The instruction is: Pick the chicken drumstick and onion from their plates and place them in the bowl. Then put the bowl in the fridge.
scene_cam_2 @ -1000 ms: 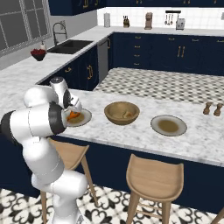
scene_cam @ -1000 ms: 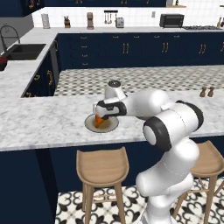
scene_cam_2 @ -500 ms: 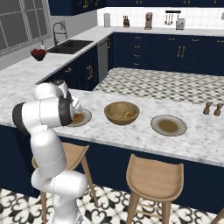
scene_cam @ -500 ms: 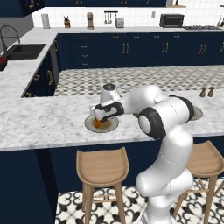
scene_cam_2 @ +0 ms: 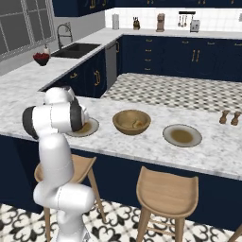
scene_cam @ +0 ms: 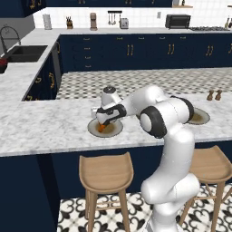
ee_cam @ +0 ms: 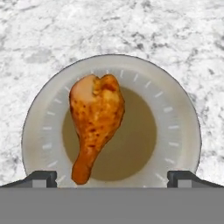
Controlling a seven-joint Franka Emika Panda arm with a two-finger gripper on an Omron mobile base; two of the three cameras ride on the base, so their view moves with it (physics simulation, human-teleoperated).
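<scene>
— Marble-topped desk runs across a navy kitchen; what sits on it?

— Two grey-beige plates and a wooden bowl in a row. Seen from the right base camera, the bowl stands between the near plate by the arm and the far plate, each apart from the others. Something pale lies inside the bowl; I cannot tell what it is.

— And the chicken drumstick?

— It lies on the near plate, over the brown centre, a little off to one side. In the hand view the chicken drumstick has its thick end toward the top of the picture and tapers down toward the left fingertip. From the left base camera it shows as an orange patch just under the hand.

— How does the pincer stand?

— The pincer hangs right above the plate with its fingers spread wide apart, one tip at each lower side of the plate, nothing held between them. The thin end of the drumstick lies near the left tip; whether they touch I cannot tell.

— Anything else on the desk?

— A pair of small brown shakers stands past the far plate, well apart from the arm
</scene>
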